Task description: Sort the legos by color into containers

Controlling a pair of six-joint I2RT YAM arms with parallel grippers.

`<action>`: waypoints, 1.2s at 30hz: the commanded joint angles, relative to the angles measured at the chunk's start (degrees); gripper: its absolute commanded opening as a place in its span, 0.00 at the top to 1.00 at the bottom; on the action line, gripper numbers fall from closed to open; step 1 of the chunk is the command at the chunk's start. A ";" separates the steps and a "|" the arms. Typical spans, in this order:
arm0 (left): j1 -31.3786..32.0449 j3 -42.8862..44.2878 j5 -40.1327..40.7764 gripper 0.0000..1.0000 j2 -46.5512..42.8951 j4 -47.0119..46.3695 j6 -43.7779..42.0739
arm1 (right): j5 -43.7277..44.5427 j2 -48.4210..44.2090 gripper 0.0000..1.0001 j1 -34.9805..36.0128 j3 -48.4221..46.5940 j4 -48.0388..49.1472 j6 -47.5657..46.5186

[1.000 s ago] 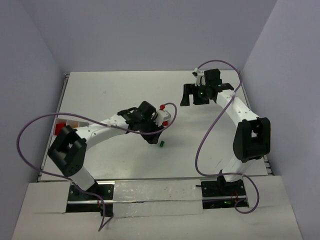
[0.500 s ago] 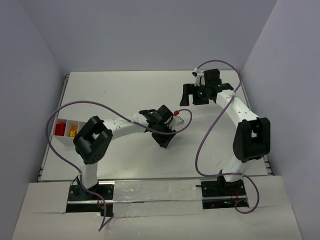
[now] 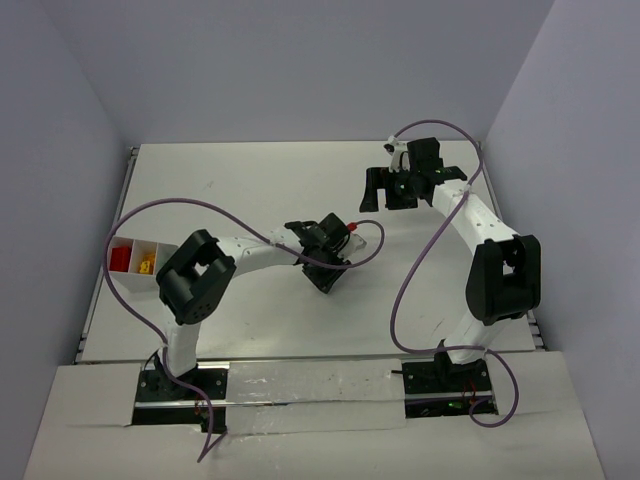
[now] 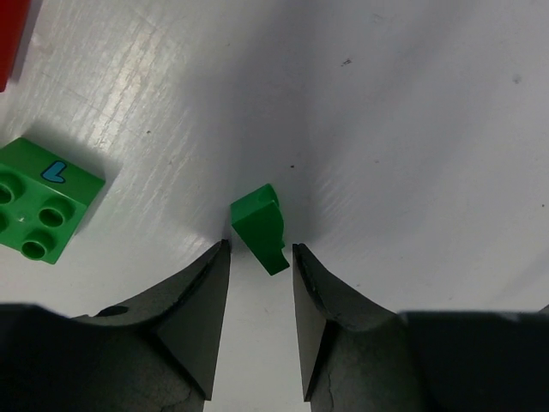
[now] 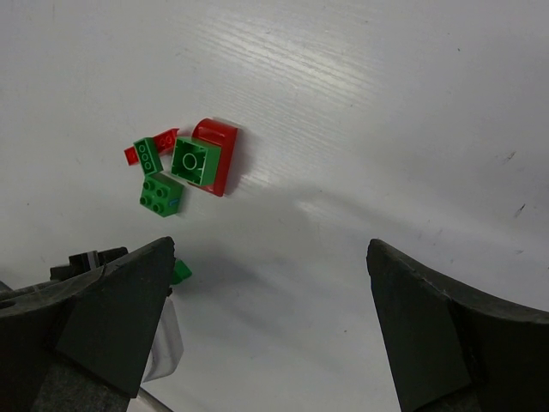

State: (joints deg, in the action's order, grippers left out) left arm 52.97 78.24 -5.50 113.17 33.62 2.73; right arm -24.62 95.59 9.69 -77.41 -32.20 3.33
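A small green lego (image 4: pixel 257 227) lies tilted on the white table, its near end just between the tips of my left gripper (image 4: pixel 260 249). The jaws stand narrowly open, with a thin gap on each side of the brick. A green four-stud brick (image 4: pixel 43 199) lies to its left. In the right wrist view a cluster of legos (image 5: pixel 196 161), green and red, sits beyond the wide-open, empty right gripper (image 5: pixel 270 249), which hangs above the table. From above, the left gripper (image 3: pixel 327 275) is mid-table and the right gripper (image 3: pixel 390 190) is farther back.
A white divided container (image 3: pixel 152 244) at the table's left edge holds red and yellow pieces in separate compartments. Purple cables loop over both arms. The left arm's elbow (image 3: pixel 195 280) stands near the container.
The left arm has swung its gripper slightly right and down over the small green brick, which now lies hidden under it from above. Its jaws have narrowed. The right arm has not moved.
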 commanded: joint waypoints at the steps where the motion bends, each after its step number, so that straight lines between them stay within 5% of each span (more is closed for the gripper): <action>1: 0.47 0.98 1.95 0.61 0.01 -0.37 0.50 | 0.05 -3.11 0.00 -0.29 -0.35 2.05 0.27; 7: 0.47 1.56 2.16 0.76 0.19 -0.67 0.25 | -0.26 -2.87 0.00 -0.29 -0.29 2.05 0.27; 11: 0.32 -0.20 2.23 0.99 -2.22 -1.36 -0.57 | -0.62 -2.71 0.00 -0.27 -0.44 2.05 0.27; 16: -4.30 -6.46 -2.02 1.00 -14.40 -1.46 -2.10 | -1.54 -2.43 0.00 -0.20 -1.06 1.79 0.36; 26: -34.21 -13.24 -7.23 1.00 -38.62 14.70 -16.69 | -1.03 -2.43 0.00 2.17 -1.69 1.86 0.08; 36: -57.38 -21.10 3.02 1.00 -41.90 13.82 -20.66 | -0.98 0.32 0.00 3.67 -3.95 1.06 -0.08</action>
State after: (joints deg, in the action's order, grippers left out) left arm 1.32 57.37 -7.32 71.36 46.79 -15.51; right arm -25.72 95.80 13.01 -78.37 -32.16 3.40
